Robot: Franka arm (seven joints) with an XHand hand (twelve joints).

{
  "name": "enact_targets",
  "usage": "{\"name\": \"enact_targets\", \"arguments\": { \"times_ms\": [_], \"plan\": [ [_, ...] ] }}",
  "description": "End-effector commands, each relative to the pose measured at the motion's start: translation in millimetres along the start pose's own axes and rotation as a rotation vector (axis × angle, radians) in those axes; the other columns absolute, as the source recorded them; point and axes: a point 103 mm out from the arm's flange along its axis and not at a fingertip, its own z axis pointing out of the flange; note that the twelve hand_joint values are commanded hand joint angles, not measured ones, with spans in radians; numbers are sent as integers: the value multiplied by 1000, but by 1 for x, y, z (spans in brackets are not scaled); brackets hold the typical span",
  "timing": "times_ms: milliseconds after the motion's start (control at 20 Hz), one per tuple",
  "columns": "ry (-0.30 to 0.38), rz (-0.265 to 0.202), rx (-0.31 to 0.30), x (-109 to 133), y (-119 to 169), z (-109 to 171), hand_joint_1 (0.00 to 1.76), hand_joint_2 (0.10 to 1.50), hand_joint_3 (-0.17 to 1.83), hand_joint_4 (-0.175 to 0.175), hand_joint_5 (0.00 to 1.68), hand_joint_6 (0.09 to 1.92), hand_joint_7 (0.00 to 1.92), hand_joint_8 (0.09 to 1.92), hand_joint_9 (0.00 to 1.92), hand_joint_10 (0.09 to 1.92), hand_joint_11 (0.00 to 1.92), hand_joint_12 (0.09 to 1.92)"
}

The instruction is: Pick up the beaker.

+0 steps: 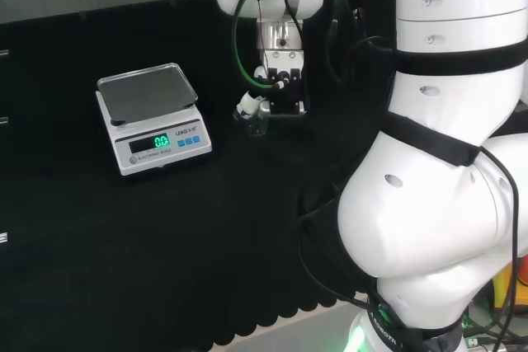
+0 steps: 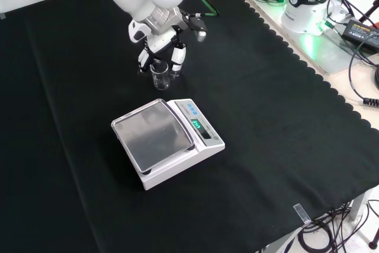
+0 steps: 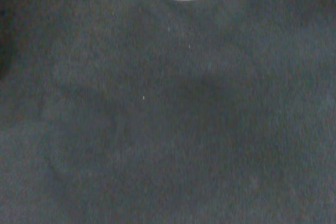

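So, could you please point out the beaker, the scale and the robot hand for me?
beaker (image 2: 159,76), front view, on its clear glass wall.
scale (image 2: 153,133), front view, on its steel weighing pan.
robot hand (image 2: 177,55), front view, on a white finger beside the beaker.

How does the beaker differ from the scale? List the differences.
The beaker is clear glass, while the scale is opaque white with a grey metal pan. The beaker is small, upright and narrow; the scale is far larger, low and flat. The beaker stands right at the hand, between its fingers in the front view; the scale sits apart, untouched. The scale has a lit green display; the beaker has none. Both rest on the black cloth.
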Motion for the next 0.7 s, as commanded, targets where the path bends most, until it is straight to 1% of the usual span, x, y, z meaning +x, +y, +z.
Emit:
{"name": "enact_targets", "arguments": {
  "times_ms": [50, 100, 200, 250, 350, 500, 550, 600, 700],
  "plan": [
    [-60, 10, -65, 9, 1, -5, 832, 1023, -172, -145, 560, 247, 612, 870, 1043, 546, 1177, 870],
    [-80, 8, -88, 12, 0, -5, 856, 1028, -171, -154, 568, 357, 647, 868, 1113, 487, 1252, 804],
    [-89, 13, -105, 16, 0, -5, 915, 1051, -174, -169, 616, 592, 734, 867, 1248, 405, 1392, 708],
    [-95, 16, -107, 17, 0, -5, 940, 1064, -175, -173, 645, 669, 774, 866, 1311, 372, 1453, 670],
    [-93, 19, -108, 18, -1, -4, 981, 1084, -175, -175, 705, 736, 838, 860, 1409, 310, 1541, 610],
    [-104, 39, -106, 19, 2, -5, 1027, 1103, -175, -175, 802, 746, 938, 845, 1489, 254, 1626, 566],
    [-100, 24, -114, 18, 1, -6, 1041, 1107, -175, -175, 830, 737, 966, 834, 1509, 242, 1654, 551],
    [-99, 20, -122, 16, 1, -7, 1055, 1109, -175, -175, 856, 733, 990, 828, 1527, 237, 1678, 542],
    [-98, 16, -135, 14, -2, -13, 1107, 1128, -107, -143, 947, 893, 1029, 825, 1556, 236, 1722, 532]
  ]
}}
